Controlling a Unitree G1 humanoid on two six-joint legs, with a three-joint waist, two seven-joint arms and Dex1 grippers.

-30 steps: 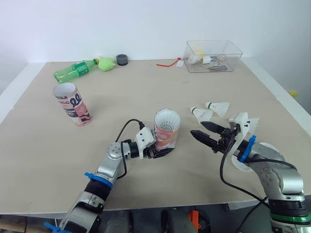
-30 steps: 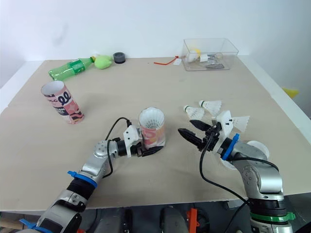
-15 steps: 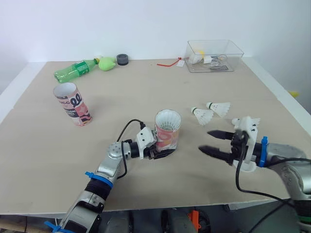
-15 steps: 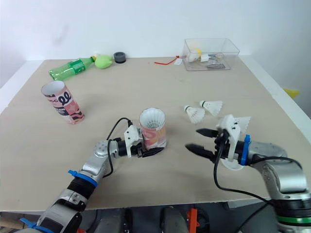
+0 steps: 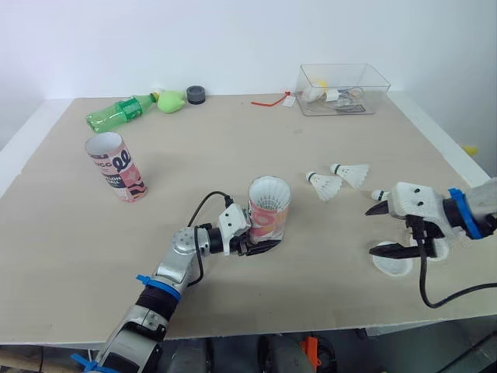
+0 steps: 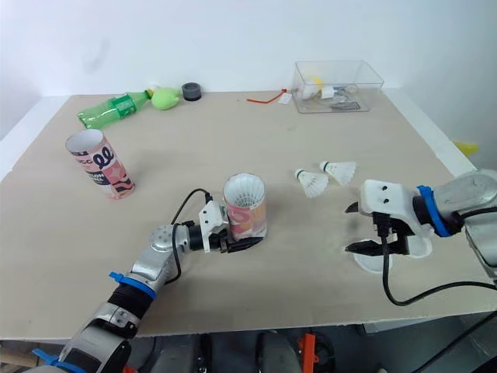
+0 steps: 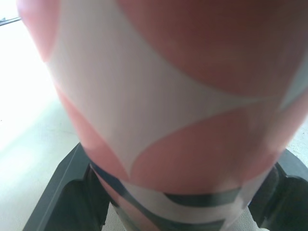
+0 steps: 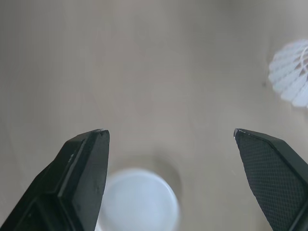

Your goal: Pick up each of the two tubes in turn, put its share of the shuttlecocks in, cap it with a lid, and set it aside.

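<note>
Head view: left jaws are clamped on the bottom of the pink tube [image 5: 268,208], which stands upright mid-bench with white feathers showing at its mouth. Right jaws are spread wide over the white lid [image 5: 392,265], close to the bench's [image 5: 233,148] front right edge, so not much room on that side. Two shuttlecocks [image 5: 323,185] lie just behind, apart from the jaws. Bare bench between tube and lid. The second tube [image 5: 115,165] stands well off on the left

Left wrist view: tube wall sits right between the dark fingers [image 7: 62,192], snug on both sides

Right wrist view: both fingers [image 8: 82,168] are far apart, and the lid lies on the bench between them, closer to one finger, not touched
</note>
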